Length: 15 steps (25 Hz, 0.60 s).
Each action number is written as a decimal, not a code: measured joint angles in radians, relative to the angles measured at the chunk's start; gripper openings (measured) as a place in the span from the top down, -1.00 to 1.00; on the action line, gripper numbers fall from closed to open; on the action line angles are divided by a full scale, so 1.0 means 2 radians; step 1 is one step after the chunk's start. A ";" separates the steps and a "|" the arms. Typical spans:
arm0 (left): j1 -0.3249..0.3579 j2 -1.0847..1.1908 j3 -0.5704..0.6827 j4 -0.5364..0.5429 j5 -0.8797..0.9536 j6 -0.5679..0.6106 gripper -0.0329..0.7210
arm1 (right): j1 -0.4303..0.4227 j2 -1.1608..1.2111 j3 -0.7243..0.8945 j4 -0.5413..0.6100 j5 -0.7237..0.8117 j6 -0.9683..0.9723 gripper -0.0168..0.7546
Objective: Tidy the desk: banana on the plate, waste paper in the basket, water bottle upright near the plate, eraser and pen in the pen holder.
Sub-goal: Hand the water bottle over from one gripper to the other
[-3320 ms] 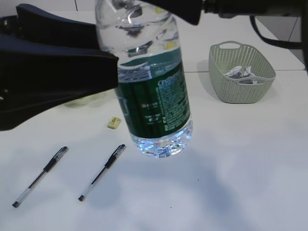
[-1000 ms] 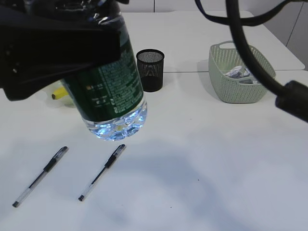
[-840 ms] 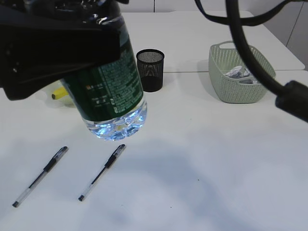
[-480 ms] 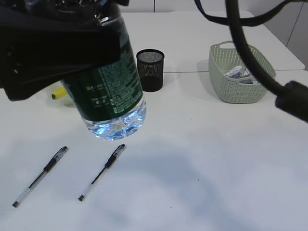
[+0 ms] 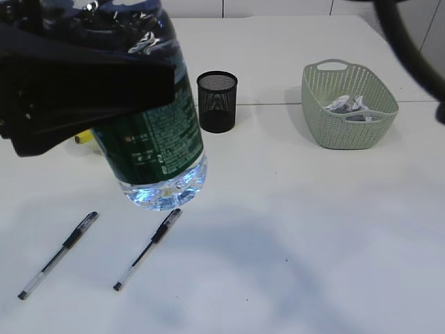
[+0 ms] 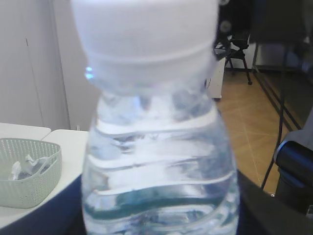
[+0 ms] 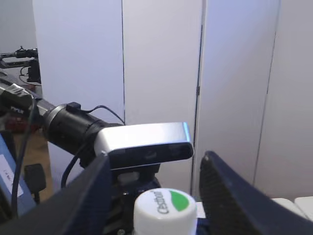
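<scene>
Bottle, green-labelled, cap reading "Cestbon", clamped by left gripper; right gripper spread.

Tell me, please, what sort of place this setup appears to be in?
Probably an office or lab room with a desk staged for tidying. A white table carries pens, a mesh pen holder and a waste basket; the left wrist view shows wood flooring and an office chair behind.

The water bottle sits between the left fingers, above the bench. Two pens lie below them; pen holder and basket stand to their right.
</scene>
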 joint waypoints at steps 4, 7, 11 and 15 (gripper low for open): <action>0.000 0.000 0.000 0.001 -0.003 0.000 -0.22 | 0.000 -0.031 0.000 -0.017 -0.045 0.003 -0.15; 0.000 0.000 0.000 0.001 -0.015 0.000 -0.22 | 0.000 -0.060 0.000 -0.065 -0.090 0.030 -0.15; 0.000 0.000 0.000 0.001 -0.042 0.000 -0.22 | -0.001 -0.086 0.000 -0.152 -0.133 0.092 -0.15; 0.000 0.000 0.001 0.001 -0.074 0.000 -0.22 | -0.001 -0.098 0.000 -0.244 -0.147 0.175 -0.15</action>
